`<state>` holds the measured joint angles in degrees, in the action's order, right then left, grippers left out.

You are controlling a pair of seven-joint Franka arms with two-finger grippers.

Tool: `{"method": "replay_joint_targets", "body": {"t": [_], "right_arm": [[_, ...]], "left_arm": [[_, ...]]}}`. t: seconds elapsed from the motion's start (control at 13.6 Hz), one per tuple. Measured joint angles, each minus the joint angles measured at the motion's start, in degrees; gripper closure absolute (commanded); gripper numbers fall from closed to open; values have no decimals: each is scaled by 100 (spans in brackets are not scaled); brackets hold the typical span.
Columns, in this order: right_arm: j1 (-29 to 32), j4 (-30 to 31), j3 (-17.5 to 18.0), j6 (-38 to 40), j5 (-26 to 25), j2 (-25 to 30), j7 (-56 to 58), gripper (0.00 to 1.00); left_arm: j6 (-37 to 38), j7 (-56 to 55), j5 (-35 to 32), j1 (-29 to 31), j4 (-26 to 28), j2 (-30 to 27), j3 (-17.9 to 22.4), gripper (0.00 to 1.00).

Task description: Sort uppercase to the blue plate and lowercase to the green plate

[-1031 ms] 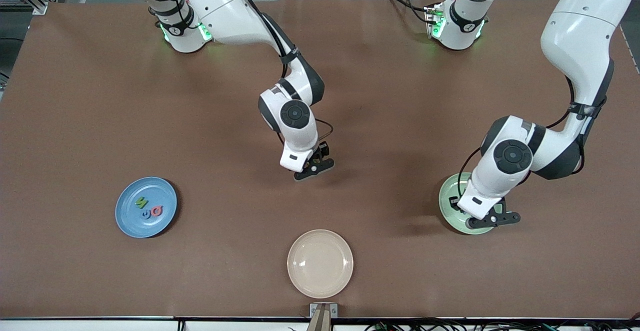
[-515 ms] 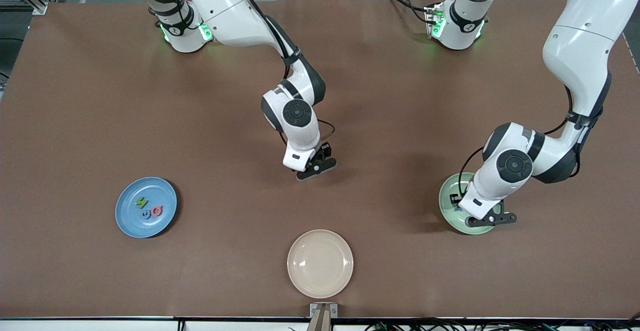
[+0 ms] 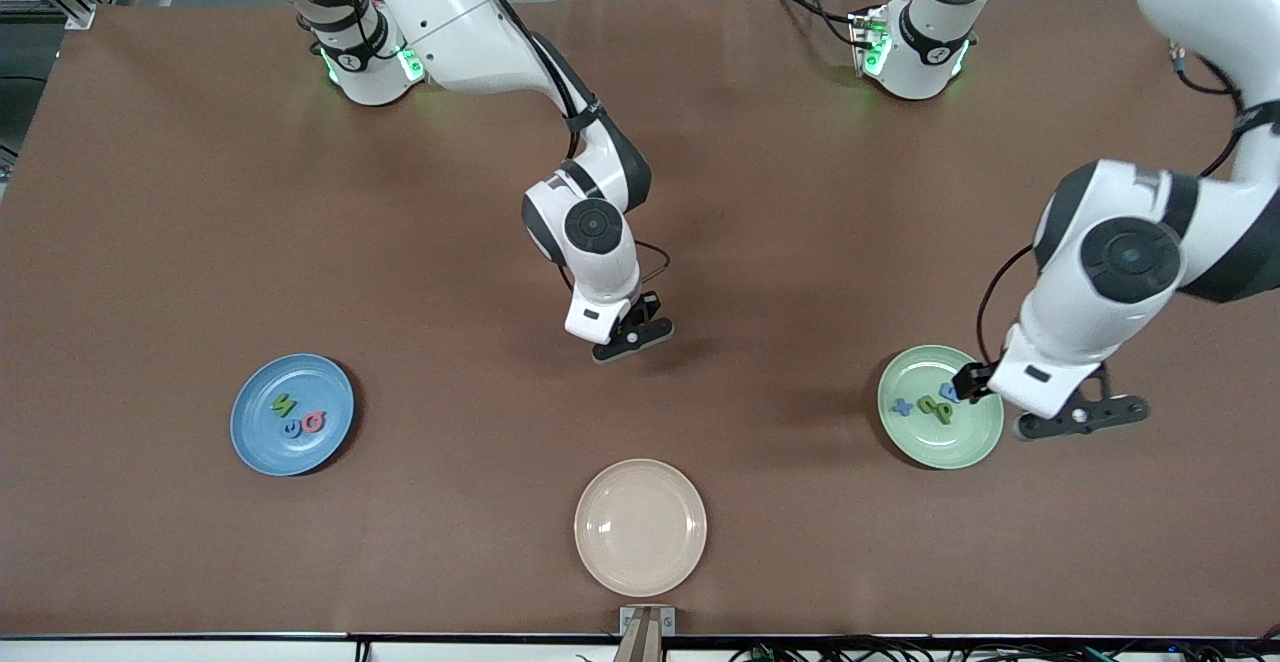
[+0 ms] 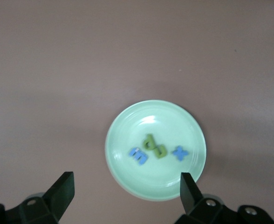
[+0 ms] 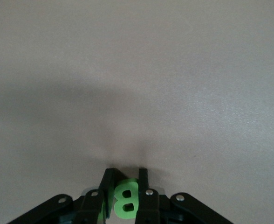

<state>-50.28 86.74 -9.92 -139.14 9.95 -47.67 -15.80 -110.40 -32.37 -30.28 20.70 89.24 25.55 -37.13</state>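
While the right gripper (image 3: pixel 632 334) is low over the bare brown bench (image 3: pixel 160 222) near its middle, its two fingers (image 5: pixel 144 193) are pressed together on a small green letter B (image 5: pixel 126 198), which shows between them in the right wrist view. The left gripper (image 3: pixel 1080 418) is up in the air over the edge of the pale green plate (image 3: pixel 975 442), at the left arm's end of the bench, and its fingers (image 4: pixel 188 189) stand wide apart with nothing between them.

On the green plate lie four small foam letters close together: a blue x (image 3: pixel 902 406), a green p (image 3: pixel 942 410), a second green piece (image 3: pixel 927 403) that touches the p, and a blue piece (image 3: pixel 949 392) partly covered by the left gripper in the front view. In the left wrist view the same four lie in a row near the middle of the plate.

The blue plate (image 3: pixel 255 452) lies at the right arm's end of the bench. It holds three letters: a green M (image 3: pixel 283 405), a blue G (image 3: pixel 291 429) and a pink-red G (image 3: pixel 314 422), the two G pieces just beside each other.

A beige plate (image 3: pixel 640 527) lies between the two other plates, nearer to the front camera, and it holds no letter.
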Motion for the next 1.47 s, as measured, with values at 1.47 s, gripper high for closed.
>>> {"method": "replay_joint_targets", "body": {"t": [1.47], "right_arm": [[3139,-193,-906,1972,2,829,2965,97]], "left_arm": [[2068,814,1509,332,-1140,-814,-84,0]]}}
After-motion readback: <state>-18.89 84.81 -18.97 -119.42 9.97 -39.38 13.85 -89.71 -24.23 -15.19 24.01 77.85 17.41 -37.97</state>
